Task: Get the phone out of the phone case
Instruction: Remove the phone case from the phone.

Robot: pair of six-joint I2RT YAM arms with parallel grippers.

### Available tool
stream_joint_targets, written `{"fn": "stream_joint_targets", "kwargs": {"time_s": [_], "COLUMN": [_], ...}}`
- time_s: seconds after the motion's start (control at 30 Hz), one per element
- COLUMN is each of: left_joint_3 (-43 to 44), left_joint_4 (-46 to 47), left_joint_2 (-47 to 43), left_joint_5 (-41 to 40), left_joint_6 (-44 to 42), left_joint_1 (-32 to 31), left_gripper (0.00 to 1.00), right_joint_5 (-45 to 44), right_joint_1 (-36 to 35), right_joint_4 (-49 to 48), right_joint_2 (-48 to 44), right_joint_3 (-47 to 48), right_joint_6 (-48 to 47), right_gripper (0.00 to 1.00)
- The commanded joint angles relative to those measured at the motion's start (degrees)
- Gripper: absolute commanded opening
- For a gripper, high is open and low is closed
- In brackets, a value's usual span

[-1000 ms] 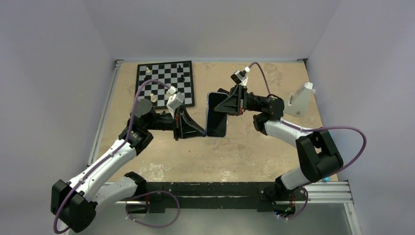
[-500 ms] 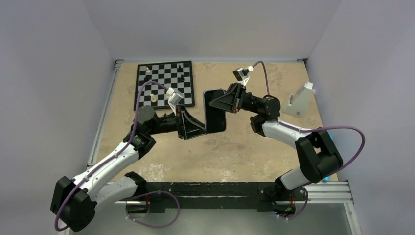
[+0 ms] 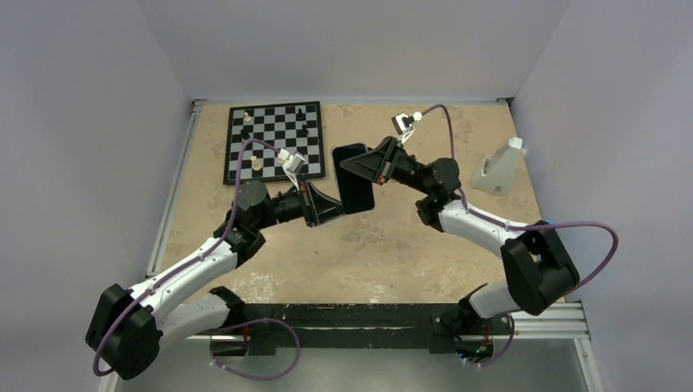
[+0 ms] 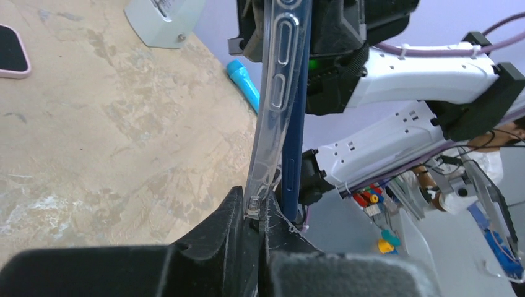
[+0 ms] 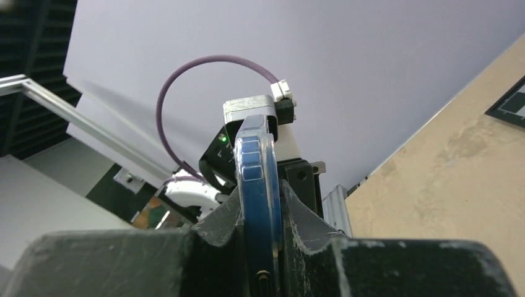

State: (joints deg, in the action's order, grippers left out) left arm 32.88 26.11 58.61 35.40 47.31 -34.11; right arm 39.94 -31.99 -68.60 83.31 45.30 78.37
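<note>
Clear phone case [image 4: 275, 93] re-pinched, left hand [image 4: 255, 213] (phone [image 3: 353, 175] moved farther back).

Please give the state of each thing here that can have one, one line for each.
phone: in the air, roughly level, clamped at its far end.
phone case: partly peeled off the phone at the near end.
left gripper: shut on the phone case.
right gripper: shut on the phone.
pink-rimmed phone: flat on the table, screen dark.

A robotics lab: blank walls [image 3: 82, 122] box in a worn tabletop [image 3: 368, 253], and an aluminium rail [image 3: 547, 322] carries two cabled arms [image 3: 192, 261].
</note>
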Motion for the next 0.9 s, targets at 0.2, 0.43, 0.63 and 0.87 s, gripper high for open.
{"fn": "stream_joint_targets", "kwargs": {"time_s": [0.2,0.43,0.63,0.87], "left_joint_3": [-0.8,2.3,3.2,3.4], "left_joint_4": [-13.9,-30.2,-27.8,-36.5], "left_joint_2": [6.1,2.2,-2.9,-12.1], "left_joint_5": [-40.5,-53.3,-33.3,-12.2], "left_joint_6": [-5.9,-4.9,-8.4,-6.2], "left_joint_1": [1.1,1.1,1.2,1.2], "left_gripper": [0.00,0.00,0.03,0.62], "right_joint_5": [-4.9,-9.2,-4.6,1.0], "right_joint_1": [-5.8,-5.8,-4.6,1.1], "right_joint_4": [-10.5,-26.7,-15.5,-12.5], "right_joint_2": [-6.6,-2.4,-2.9,-1.8], "right_joint_3": [-0.4,-1.5,-1.3,-3.3], "right_joint_6": [21.6,35.0,20.7,12.0], "right_gripper": [0.00,0.00,0.00,0.00]}}
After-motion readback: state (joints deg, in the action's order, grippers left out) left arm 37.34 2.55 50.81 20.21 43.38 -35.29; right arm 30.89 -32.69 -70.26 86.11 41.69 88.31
